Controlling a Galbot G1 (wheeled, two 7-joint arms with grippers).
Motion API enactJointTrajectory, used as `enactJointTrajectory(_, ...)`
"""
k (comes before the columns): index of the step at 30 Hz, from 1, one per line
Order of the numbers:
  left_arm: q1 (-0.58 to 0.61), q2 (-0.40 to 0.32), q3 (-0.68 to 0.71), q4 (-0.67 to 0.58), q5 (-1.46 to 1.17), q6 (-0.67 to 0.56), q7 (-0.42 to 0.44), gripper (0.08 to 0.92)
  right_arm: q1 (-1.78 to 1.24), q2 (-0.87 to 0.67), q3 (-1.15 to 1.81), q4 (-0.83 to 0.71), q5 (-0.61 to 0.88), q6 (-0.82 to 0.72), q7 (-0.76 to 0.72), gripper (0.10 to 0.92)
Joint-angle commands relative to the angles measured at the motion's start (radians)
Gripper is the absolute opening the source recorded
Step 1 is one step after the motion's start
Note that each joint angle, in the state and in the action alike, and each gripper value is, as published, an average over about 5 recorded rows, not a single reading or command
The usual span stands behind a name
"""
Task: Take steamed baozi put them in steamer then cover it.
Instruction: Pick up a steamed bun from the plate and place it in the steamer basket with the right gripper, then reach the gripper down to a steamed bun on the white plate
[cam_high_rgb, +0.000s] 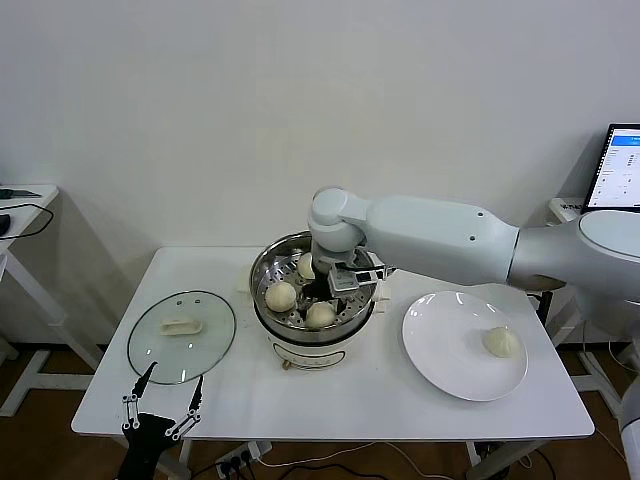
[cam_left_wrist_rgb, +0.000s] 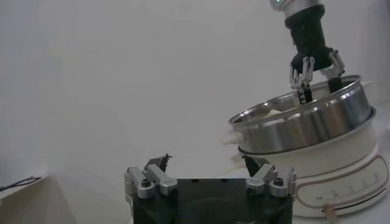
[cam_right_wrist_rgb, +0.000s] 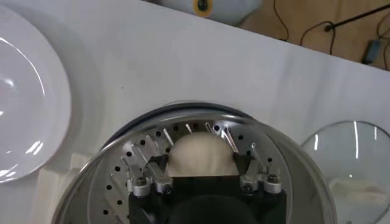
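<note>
A: Where did the right gripper (cam_high_rgb: 348, 283) stand against the steamer (cam_high_rgb: 272, 325)?

B: Reaching down into the pot, above the perforated tray. In the right wrist view the right gripper (cam_right_wrist_rgb: 198, 159) had its jaws spread either side of a baozi (cam_right_wrist_rgb: 196, 156), a finger (cam_right_wrist_rgb: 156, 172) close on each flank; whether the pads actually pressed the dough could not be made out. The bun's lower half was hidden behind the gripper body.

A: And the other buns?

B: Three showed in the steamer from the head view: one at the left (cam_high_rgb: 281, 296), one at the front (cam_high_rgb: 320, 315), and one at the back (cam_high_rgb: 306, 266) half covered by the arm. The fourth baozi (cam_high_rgb: 501, 341) lay on the white plate (cam_high_rgb: 440, 370), right of the steamer.

A: The cover?

B: The cover (cam_high_rgb: 181, 336) lay flat on the table (cam_high_rgb: 330, 400) to the steamer's left, handle up, well apart from the pot.

A: The left arm?

B: The left gripper (cam_high_rgb: 163, 395) hung at the table's front edge, beside the cover, fingers spread and holding nothing. Its own camera saw the right gripper and the steamer (cam_left_wrist_rgb: 304, 122) from the side, its contents hidden by the steel wall
</note>
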Motion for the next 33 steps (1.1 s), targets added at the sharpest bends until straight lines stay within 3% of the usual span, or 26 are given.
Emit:
enactJointTrajectory(1,-0.001,-0.001,-0.002,0.001,-0.001,-0.002,-0.001,0.823,-0.012,0.014,-0.002,-0.003,-0.024,-0.005,-0.009,0.809)
enactJointTrajectory(11,-0.007,0.0,0.001,0.009,-0.002,-0.003,-0.001,0.823,0.029,-0.115,0.181,0.001,0.05,-0.063,-0.072,0.823)
enactJointTrajectory(14,-0.009,0.001,0.004,0.011,-0.001,-0.001,-0.001,0.823,0.051,-0.196,0.241,-0.027,0.147,-0.164,-0.112,0.823)
enactJointTrajectory(22,-0.009,0.004,0.005,0.012,-0.001,0.001,-0.001,0.823,0.05,-0.431,0.262,-0.245,0.411,-0.608,-0.256,0.823)
enactJointTrajectory(33,-0.012,0.007,0.002,0.013,-0.001,0.007,-0.002,0.823,-0.119,-0.599,0.196,-0.412,0.411,-0.711,-0.186,0.823)
